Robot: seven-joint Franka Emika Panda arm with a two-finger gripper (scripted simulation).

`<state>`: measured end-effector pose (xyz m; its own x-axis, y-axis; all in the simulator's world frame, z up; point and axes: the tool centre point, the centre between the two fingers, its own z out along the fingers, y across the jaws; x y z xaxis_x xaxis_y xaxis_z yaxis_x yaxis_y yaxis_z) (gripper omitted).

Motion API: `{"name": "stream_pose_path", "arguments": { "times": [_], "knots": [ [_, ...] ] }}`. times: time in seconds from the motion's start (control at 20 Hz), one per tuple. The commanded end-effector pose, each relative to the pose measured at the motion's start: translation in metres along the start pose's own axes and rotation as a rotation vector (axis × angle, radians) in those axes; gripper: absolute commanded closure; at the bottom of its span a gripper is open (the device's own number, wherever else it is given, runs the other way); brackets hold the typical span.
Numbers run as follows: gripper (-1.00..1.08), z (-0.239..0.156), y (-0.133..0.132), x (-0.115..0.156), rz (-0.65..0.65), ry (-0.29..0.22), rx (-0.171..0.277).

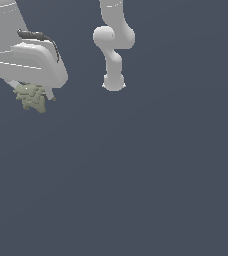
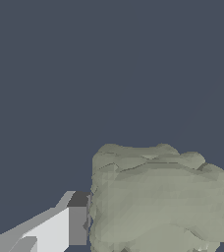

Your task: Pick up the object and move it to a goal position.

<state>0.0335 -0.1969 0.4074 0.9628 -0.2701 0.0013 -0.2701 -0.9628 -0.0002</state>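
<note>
The object [image 1: 31, 96] is a pale olive-green knobbly lump hanging just under the white hand at the exterior view's upper left. In the wrist view the object [image 2: 158, 199] fills the space between the fingers. One white finger [image 2: 60, 226] with a dark pad presses against its side; only a sliver of the other finger shows at the picture's edge. My gripper [image 1: 33, 94] is shut on the object, and its fingertips are mostly hidden by the object in the exterior view.
The arm's white base and lower links [image 1: 113, 47] stand at the back, right of the hand. A plain dark blue-grey floor [image 1: 136, 175] stretches all around.
</note>
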Motion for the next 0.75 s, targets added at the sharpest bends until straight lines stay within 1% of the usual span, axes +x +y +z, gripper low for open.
{"name": "stream_pose_path", "arguments": {
  "times": [0.0, 0.3, 0.7],
  "knots": [
    [1.08, -0.013, 0.008, 0.002, -0.001, -0.001, 0.000],
    [1.08, -0.031, 0.019, 0.005, -0.001, -0.001, 0.000],
    [1.08, -0.038, 0.023, 0.006, -0.001, -0.001, 0.000]
  ]
}}
